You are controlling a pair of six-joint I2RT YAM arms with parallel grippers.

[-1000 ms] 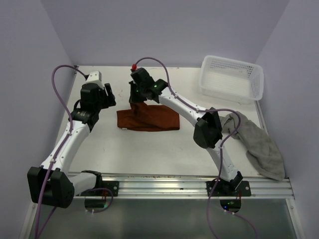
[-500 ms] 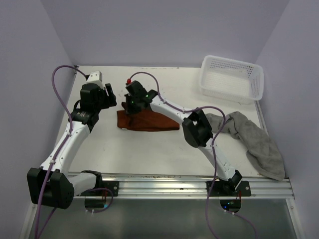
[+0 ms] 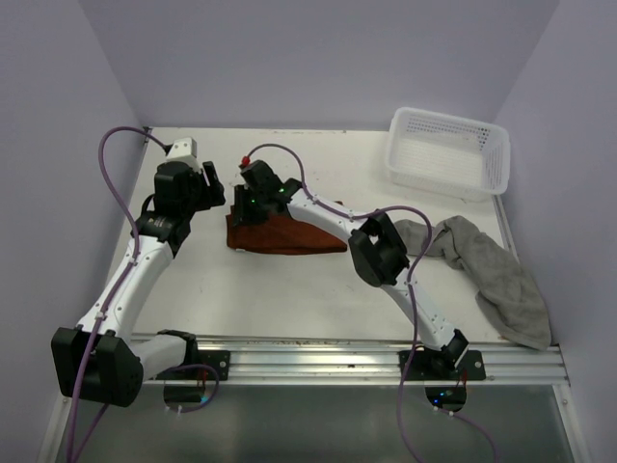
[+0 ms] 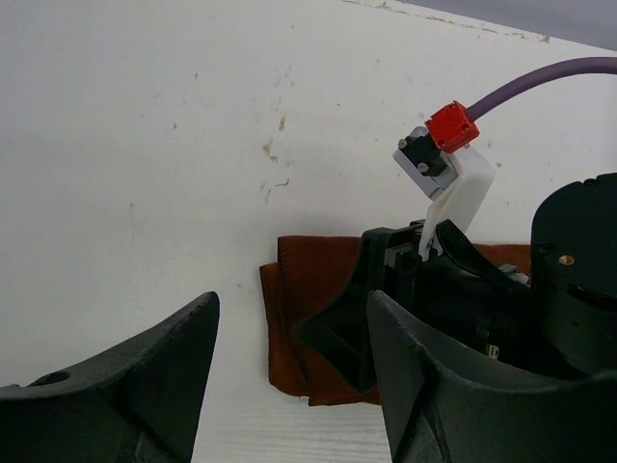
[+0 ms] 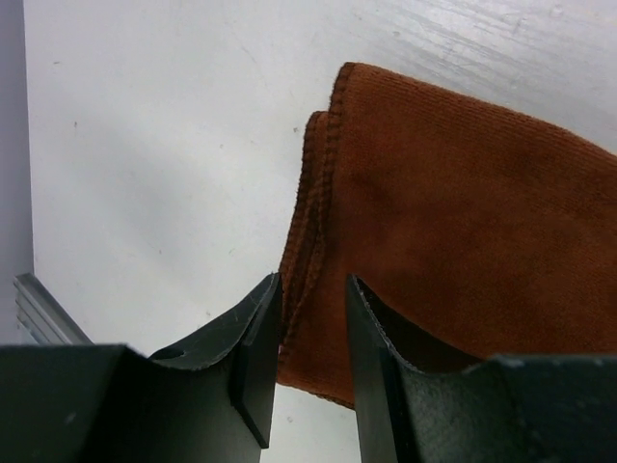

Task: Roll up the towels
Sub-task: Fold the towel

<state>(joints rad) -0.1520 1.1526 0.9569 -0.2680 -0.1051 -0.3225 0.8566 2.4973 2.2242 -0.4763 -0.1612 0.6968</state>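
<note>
basket [image 3: 440,185] far right, grey towel [image 3: 503,286] near it, rust-brown towel [image 3: 301,237] apart

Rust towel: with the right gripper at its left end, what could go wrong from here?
1. The right gripper stands slightly open over the doubled edge of the rust towel; closing may catch only one layer.
2. The left gripper, open, hovers close beside it; the two might collide.
3. The grey towel lies bunched by the elbow of the right arm, at the edge of the table; a swing might drag it off.
</note>
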